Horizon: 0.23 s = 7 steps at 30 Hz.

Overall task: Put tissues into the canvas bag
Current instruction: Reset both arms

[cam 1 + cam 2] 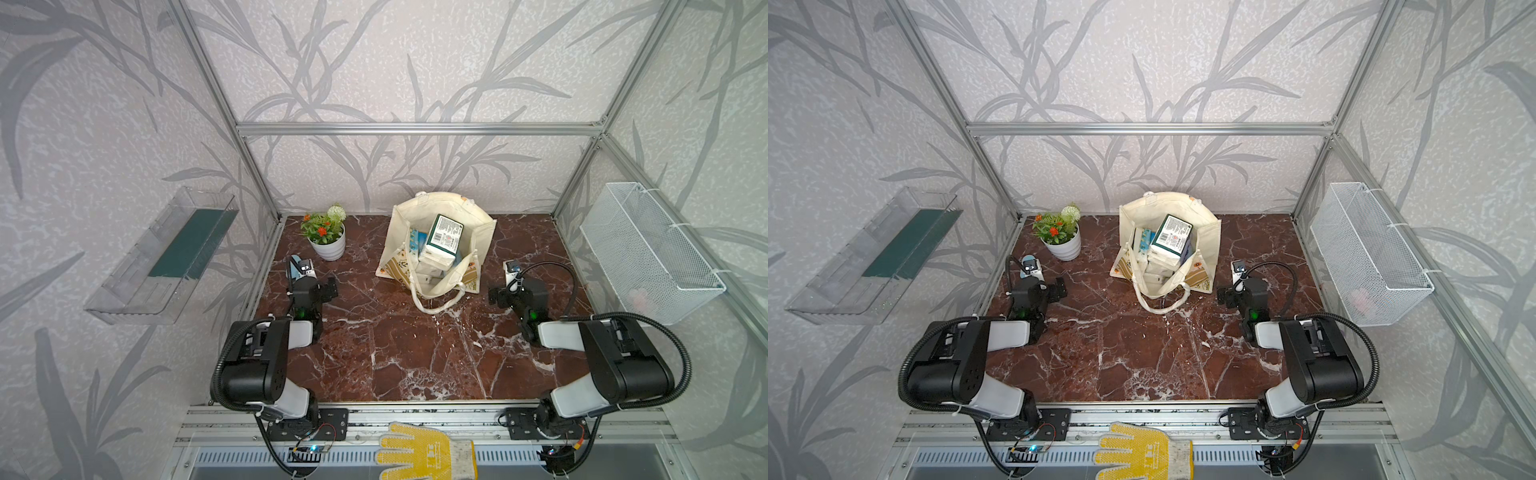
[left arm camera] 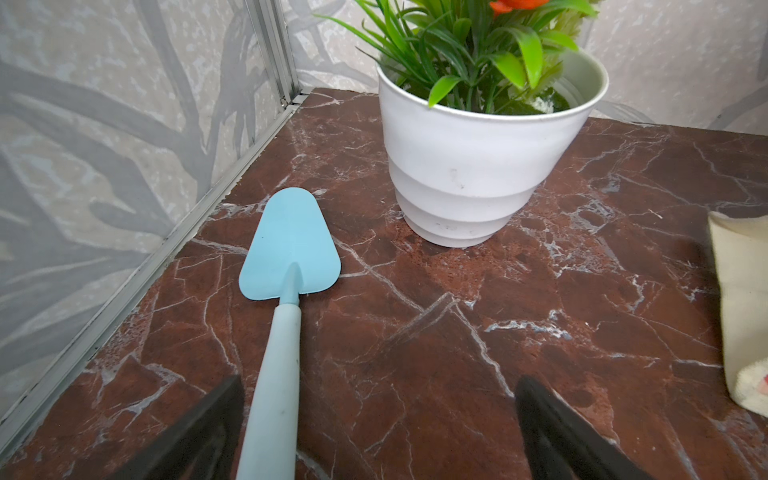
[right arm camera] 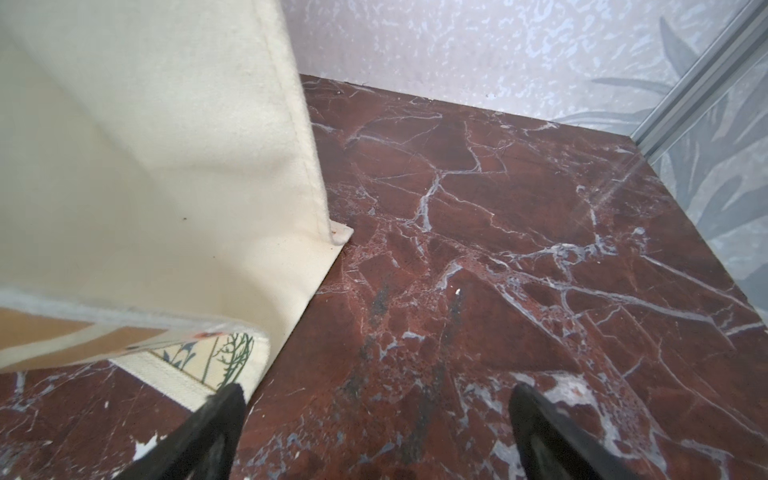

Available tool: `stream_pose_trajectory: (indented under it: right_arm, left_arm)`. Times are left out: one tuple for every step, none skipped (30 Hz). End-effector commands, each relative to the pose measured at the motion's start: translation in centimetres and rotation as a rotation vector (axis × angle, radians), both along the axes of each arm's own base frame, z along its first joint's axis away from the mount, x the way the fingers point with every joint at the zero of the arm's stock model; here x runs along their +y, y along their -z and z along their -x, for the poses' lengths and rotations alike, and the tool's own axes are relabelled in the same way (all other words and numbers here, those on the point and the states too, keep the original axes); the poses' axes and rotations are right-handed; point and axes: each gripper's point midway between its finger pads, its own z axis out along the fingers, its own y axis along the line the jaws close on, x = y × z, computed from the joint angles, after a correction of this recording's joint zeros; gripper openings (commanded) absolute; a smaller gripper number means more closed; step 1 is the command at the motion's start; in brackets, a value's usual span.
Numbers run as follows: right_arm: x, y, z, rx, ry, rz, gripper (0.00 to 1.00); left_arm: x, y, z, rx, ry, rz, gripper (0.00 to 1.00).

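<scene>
The cream canvas bag (image 1: 405, 224) stands open at the back middle of the marble table, seen in both top views; its wall also shows as (image 1: 1129, 220). Several tissues packs sit inside: a dark green one with a white barcode label (image 1: 442, 237) on top, a blue one (image 1: 417, 242) beside it, pale ones (image 1: 432, 268) beneath. My left gripper (image 2: 380, 386) is open low over the table, left of the bag (image 2: 744, 291). My right gripper (image 3: 377, 390) is open beside the bag's right bottom corner (image 3: 166, 166), holding nothing.
A light blue trowel (image 2: 291, 241) lies on the table, its handle running between my left jaws, ungripped. A white plant pot (image 1: 328, 247) stands behind it. A wire basket (image 1: 648, 249) and a clear shelf (image 1: 166, 257) hang on the side walls. A yellow glove (image 1: 428, 451) lies on the front rail.
</scene>
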Motion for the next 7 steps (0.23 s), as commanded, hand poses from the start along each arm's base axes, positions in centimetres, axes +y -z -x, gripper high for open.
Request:
stream_pose_trajectory:
  right_arm:
    - [-0.3,-0.92,-0.72,-0.022,0.02,-0.007,0.99]
    - [-0.3,-0.94,-0.72,-0.022,0.019,-0.007,0.99]
    - [-0.3,-0.92,-0.72,-0.022,0.02,-0.007,0.99]
    - [-0.3,-0.92,-0.72,-0.022,0.02,-0.007,0.99]
    - [-0.3,-0.92,-0.72,-0.022,0.02,-0.007,0.99]
    - [-0.28,-0.93,-0.71,-0.022,0.019,-0.007,0.99]
    - [-0.3,-0.92,-0.72,-0.022,0.02,-0.007,0.99]
  left_arm:
    - [-0.18,-0.69,-0.34,-0.012,0.015,-0.008,0.99]
    - [-0.2,-0.7,-0.34,-0.012,0.015,-0.009,0.99]
    - [-0.18,-0.69,-0.32,-0.012,0.015,-0.01,0.99]
    - [-0.15,-0.74,-0.34,-0.013,0.013,-0.013,0.99]
    - [-0.19,-0.76,-0.36,-0.013,0.014,-0.012,0.99]
    - [-0.19,-0.71,-0.33,-0.012,0.014,-0.011,0.99]
    - [-0.19,-0.68,-0.34,-0.011,0.014,-0.012,0.99]
